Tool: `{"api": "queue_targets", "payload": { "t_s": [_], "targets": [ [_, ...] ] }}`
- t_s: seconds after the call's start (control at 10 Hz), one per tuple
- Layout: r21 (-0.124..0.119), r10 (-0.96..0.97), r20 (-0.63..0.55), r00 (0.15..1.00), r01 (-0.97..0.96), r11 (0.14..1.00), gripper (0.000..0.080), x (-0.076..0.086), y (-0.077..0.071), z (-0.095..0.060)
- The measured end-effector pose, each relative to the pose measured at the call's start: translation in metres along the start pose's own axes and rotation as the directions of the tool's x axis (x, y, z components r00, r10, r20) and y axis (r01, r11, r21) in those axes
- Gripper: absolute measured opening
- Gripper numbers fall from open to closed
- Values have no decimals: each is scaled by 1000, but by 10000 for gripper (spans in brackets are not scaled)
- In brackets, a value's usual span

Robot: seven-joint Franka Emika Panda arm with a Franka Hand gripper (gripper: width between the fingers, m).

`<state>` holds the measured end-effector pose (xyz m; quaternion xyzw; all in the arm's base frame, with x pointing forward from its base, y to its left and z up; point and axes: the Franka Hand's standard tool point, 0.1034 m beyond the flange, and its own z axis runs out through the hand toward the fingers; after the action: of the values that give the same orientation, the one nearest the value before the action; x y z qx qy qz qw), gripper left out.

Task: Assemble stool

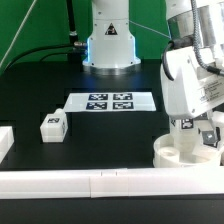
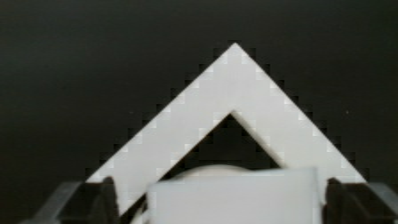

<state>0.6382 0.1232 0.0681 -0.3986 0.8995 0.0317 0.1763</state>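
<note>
The round white seat drum (image 1: 178, 155) sits at the exterior view's lower right, by the front rail. My gripper (image 1: 192, 130) hangs just above it, opening around a small white leg (image 1: 186, 124) whose tag faces the camera. In the wrist view the leg (image 2: 240, 195) fills the space between my dark fingers (image 2: 82, 200), and a white triangular outline (image 2: 196, 110) lies beyond it on the black table. A second leg (image 1: 53, 125) lies loose on the exterior view's left. The third leg I cannot identify.
The marker board (image 1: 110, 101) lies flat mid-table before the robot base (image 1: 108, 45). A long white rail (image 1: 90, 183) runs along the front edge. Another white block (image 1: 5, 140) shows at the exterior view's left edge.
</note>
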Motion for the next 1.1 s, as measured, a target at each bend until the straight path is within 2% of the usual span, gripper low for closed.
{"api": "queue_targets", "payload": {
  "t_s": [0.1, 0.3, 0.4, 0.9, 1.0, 1.1],
  "targets": [
    [7, -27, 16, 999, 27, 1000, 624, -7, -1, -12],
    [38, -108, 54, 993, 106, 994, 642, -14, -15, -50],
    [47, -115, 62, 991, 112, 993, 648, -15, -20, -58],
    [40, -119, 55, 991, 117, 992, 649, -13, -16, -52],
    [45, -143, 53, 988, 141, 989, 649, -11, -18, -53],
    [61, -267, 48, 962, 264, 962, 649, 0, -25, -60]
  ]
}}
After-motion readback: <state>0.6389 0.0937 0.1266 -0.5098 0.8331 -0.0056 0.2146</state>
